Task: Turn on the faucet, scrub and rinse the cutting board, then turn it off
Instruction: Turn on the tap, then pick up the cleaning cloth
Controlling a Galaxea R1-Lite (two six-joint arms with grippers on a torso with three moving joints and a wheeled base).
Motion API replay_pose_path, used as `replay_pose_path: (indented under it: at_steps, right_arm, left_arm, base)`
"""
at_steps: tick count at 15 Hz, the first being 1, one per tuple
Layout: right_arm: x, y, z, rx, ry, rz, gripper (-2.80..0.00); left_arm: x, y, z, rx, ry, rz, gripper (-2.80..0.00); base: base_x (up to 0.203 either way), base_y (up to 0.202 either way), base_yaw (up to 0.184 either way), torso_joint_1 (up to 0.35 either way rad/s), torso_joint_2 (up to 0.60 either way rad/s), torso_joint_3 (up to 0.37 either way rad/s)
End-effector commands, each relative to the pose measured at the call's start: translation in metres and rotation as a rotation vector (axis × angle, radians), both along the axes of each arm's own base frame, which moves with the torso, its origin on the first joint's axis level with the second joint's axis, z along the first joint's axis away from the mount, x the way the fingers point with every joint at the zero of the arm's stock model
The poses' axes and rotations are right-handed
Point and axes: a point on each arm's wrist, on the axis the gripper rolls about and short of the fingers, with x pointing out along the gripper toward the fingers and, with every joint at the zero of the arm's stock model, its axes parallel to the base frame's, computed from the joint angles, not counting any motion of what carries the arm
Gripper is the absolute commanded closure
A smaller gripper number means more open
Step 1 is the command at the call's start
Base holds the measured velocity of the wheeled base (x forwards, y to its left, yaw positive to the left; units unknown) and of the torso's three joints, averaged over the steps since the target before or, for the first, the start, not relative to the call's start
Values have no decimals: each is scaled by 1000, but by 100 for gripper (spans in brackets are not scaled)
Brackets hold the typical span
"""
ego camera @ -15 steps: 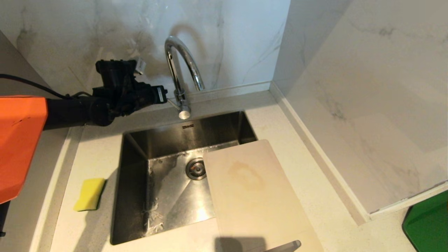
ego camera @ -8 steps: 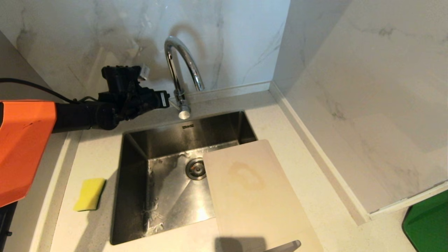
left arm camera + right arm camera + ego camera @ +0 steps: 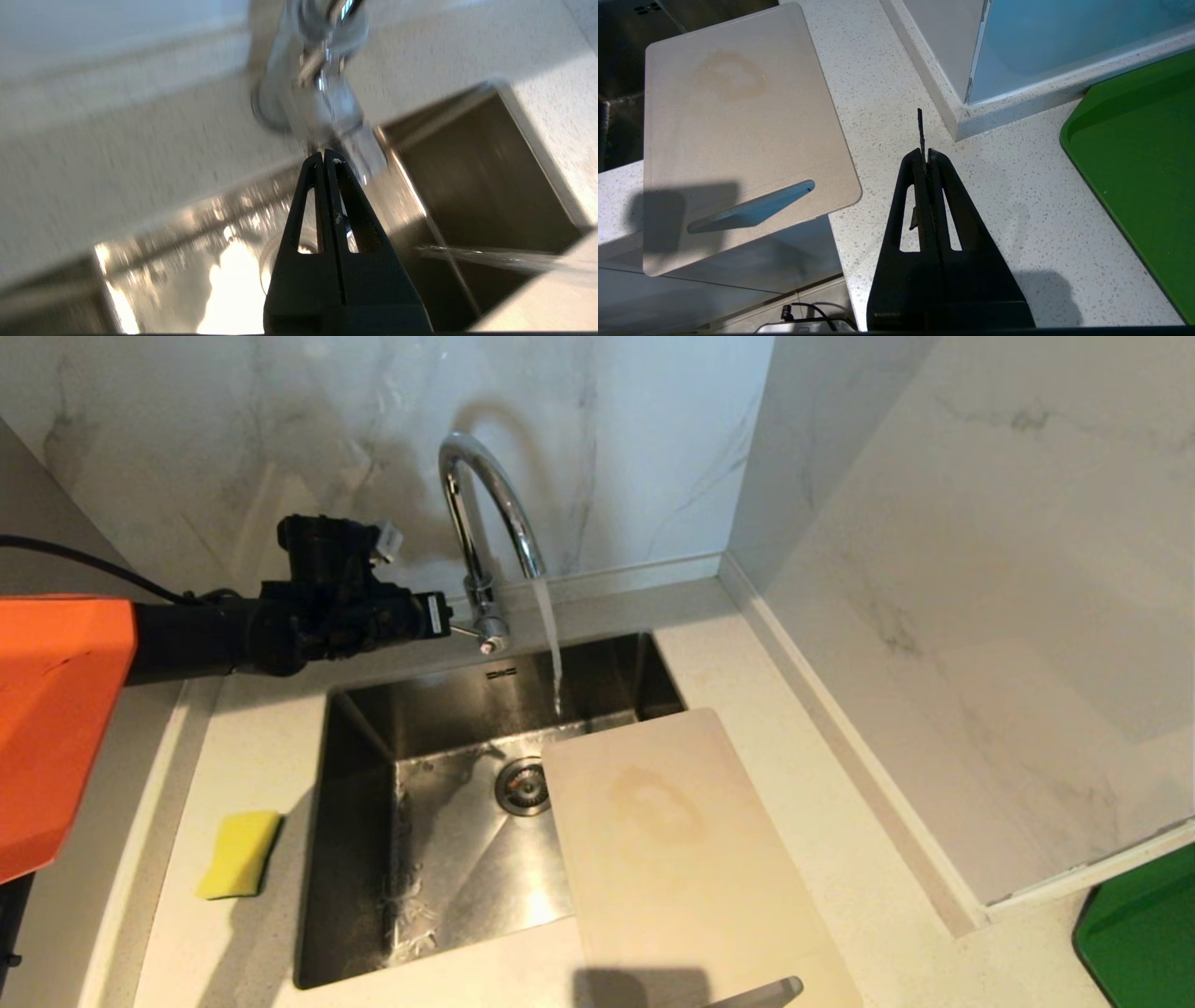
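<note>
The chrome faucet (image 3: 485, 495) stands behind the sink, and water (image 3: 553, 644) runs from its spout into the basin just past the far edge of the cutting board (image 3: 681, 849). The beige board, marked with a brownish ring stain, lies over the sink's right side and the counter. My left gripper (image 3: 456, 629) is shut, its tips against the small lever (image 3: 492, 639) at the faucet's base. In the left wrist view the left gripper (image 3: 324, 154) touches the faucet (image 3: 322, 93). My right gripper (image 3: 926, 154) is shut above the counter beside the cutting board (image 3: 738, 130).
A yellow sponge (image 3: 239, 854) lies on the counter left of the steel sink (image 3: 448, 859). A green tray (image 3: 1144, 933) sits at the far right. Marble walls close in behind the sink and along the right side.
Water has started to flow from the spout. My left gripper has shifted a little right and down, and the lever has turned with it. The board and sponge have not moved.
</note>
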Motion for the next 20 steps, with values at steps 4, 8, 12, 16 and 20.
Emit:
replay_pose_path:
  at_steps: [4, 8, 12, 16, 20]
  right_arm:
    - [0, 0, 0, 0, -3, 0, 0]
    - [0, 0, 0, 0, -2, -1, 0]
    - [0, 0, 0, 0, -2, 0, 0]
    - [0, 0, 0, 0, -1, 0, 0]
    - [0, 0, 0, 0, -2, -1, 0]
  left_arm:
    - [-11, -2, 19, -21, -13, -8, 0]
    - [-18, 10, 26, 98, -23, -9, 0]
    - [-49, 41, 45, 185, 114, 46, 0]
    - [-92, 64, 53, 197, 196, 84, 0]
    - [-140, 84, 68, 196, 204, 130, 0]
  base:
    - [0, 0, 0, 0, 0, 0]
    - [0, 0, 0, 0, 0, 0]
    - [0, 0, 0, 0, 0, 0]
    - [0, 0, 0, 0, 0, 0]
    - [0, 0, 0, 0, 0, 0]
